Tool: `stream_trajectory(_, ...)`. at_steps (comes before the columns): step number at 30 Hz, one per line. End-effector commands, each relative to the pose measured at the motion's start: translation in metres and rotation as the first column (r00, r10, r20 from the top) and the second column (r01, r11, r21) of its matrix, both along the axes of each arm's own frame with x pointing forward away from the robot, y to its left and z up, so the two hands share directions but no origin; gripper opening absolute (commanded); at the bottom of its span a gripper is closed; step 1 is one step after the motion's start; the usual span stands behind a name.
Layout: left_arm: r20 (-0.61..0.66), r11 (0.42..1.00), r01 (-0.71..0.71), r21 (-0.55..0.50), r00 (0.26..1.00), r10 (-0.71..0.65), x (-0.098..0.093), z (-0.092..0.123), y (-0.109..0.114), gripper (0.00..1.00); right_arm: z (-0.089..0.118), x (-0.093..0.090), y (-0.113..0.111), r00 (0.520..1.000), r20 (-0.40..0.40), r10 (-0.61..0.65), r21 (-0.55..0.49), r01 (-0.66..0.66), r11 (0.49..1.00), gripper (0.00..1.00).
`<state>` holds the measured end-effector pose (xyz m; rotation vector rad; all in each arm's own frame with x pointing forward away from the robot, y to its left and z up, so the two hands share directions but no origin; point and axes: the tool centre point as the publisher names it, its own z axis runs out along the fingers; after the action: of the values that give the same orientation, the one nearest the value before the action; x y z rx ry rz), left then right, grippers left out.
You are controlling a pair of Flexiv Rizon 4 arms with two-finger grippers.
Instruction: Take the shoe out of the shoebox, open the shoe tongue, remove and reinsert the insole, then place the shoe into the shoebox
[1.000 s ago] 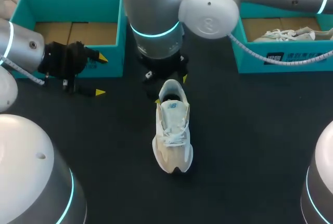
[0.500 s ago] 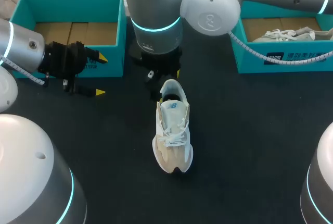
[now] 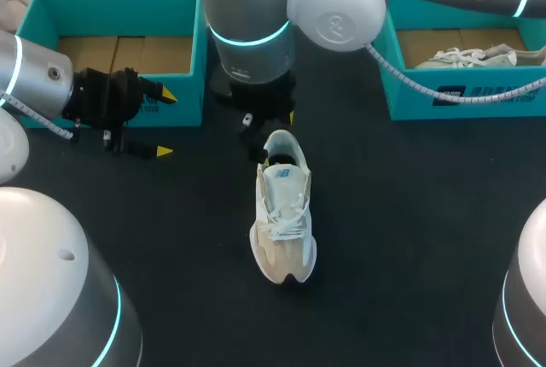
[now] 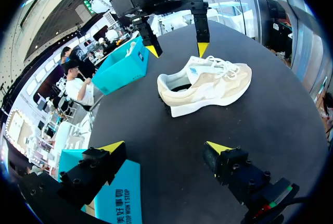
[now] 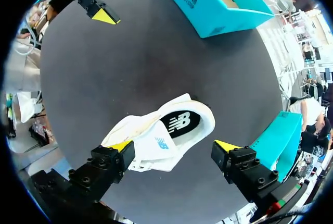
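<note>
A cream and white shoe point(image 3: 284, 213) stands upright in the middle of the black table, toe toward me and heel opening away. In the right wrist view the shoe point(image 5: 166, 135) shows its dark insole point(image 5: 179, 123) inside. My right gripper point(image 5: 173, 146) hangs open above the heel end, one finger on each side and clear of the shoe. From the head view the right arm reaches past the middle, its gripper point(image 3: 266, 128) just behind the heel. My left gripper point(image 3: 164, 123) stands open at the left, in front of the left shoebox point(image 3: 199, 60), holding nothing. The shoe point(image 4: 205, 86) lies well ahead of the left gripper point(image 4: 165, 148).
The teal left shoebox has a bare cardboard floor. A second teal shoebox point(image 3: 409, 98) at the back right holds another pale shoe point(image 3: 469, 58). Black table point(image 3: 409, 230) lies open to the right and front of the shoe.
My right arm has shifted slightly left and back above the shoe's heel. The shoe and my left arm have stayed put.
</note>
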<state>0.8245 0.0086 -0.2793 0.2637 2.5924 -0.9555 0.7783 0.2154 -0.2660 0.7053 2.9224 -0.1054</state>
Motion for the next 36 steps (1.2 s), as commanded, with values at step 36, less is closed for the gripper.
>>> stream_trajectory(36, 0.0, 1.0, 0.0, 0.002, 1.0, 0.0, -0.001, 0.0, 0.0, 1.0, -0.028, 0.05, -0.014, 0.979, 0.056, 0.198, -0.029, -0.196, 0.98, 1.0)
